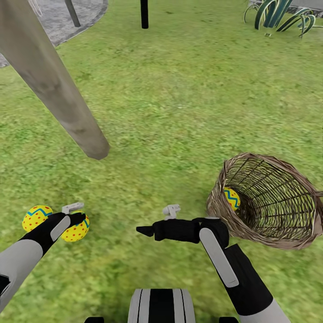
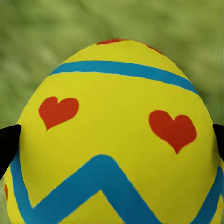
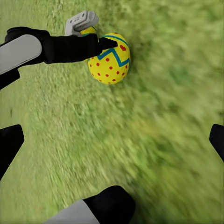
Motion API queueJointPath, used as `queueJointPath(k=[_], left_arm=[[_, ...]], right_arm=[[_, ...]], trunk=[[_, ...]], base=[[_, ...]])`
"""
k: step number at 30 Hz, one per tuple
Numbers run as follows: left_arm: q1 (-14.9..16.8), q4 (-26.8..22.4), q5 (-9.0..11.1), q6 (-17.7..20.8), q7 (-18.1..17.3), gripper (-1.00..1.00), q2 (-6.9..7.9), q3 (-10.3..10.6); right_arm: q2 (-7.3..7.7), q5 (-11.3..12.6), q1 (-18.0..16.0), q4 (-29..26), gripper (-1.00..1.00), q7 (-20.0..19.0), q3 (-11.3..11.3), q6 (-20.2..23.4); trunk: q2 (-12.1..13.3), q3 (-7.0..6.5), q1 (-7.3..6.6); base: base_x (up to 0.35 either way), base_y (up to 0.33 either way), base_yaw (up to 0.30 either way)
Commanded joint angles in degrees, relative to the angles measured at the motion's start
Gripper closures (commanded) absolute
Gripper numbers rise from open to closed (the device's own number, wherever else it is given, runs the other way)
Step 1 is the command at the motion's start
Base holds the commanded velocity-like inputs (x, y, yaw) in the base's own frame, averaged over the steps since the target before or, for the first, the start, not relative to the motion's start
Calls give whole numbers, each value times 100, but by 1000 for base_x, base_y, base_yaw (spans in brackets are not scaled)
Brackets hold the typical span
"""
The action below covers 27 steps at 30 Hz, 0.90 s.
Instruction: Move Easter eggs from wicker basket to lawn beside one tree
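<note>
The tree (image 1: pixel 49 80) leans over the lawn (image 1: pixel 179 103), its foot just beyond my left arm. Two Easter eggs lie on the grass near it: one (image 1: pixel 35 217) at the far left and one (image 1: pixel 77 230) (image 2: pixel 112 130) (image 3: pixel 110 59) between the spread fingers of my open left gripper (image 1: pixel 78 222) (image 2: pixel 112 144). The wicker basket (image 1: pixel 251 157) stands upright at the right, with the third egg (image 1: pixel 232 198) inside. My right gripper (image 1: pixel 142 231) (image 3: pixel 112 142) points left over bare grass, open and empty.
A grey paved area (image 1: pixel 58 18) lies at the back left, with a thin post (image 1: pixel 72 12) on it. A thin dark trunk (image 1: pixel 144 13) stands at the back centre and a spiky plant (image 1: pixel 278 15) at the back right. Open grass stretches between tree and basket.
</note>
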<state>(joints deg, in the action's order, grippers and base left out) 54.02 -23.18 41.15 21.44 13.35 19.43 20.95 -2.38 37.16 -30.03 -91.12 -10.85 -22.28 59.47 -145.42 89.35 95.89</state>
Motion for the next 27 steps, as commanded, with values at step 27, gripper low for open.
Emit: queueJointPath(k=[27], left_arm=[[-6,-29,104,27,49,-100,-22,102]], right_arm=[[-15,-67,-3,7,-100,-58,5,53]], trunk=[[35,-594,-69]], base=[[0,0,0]])
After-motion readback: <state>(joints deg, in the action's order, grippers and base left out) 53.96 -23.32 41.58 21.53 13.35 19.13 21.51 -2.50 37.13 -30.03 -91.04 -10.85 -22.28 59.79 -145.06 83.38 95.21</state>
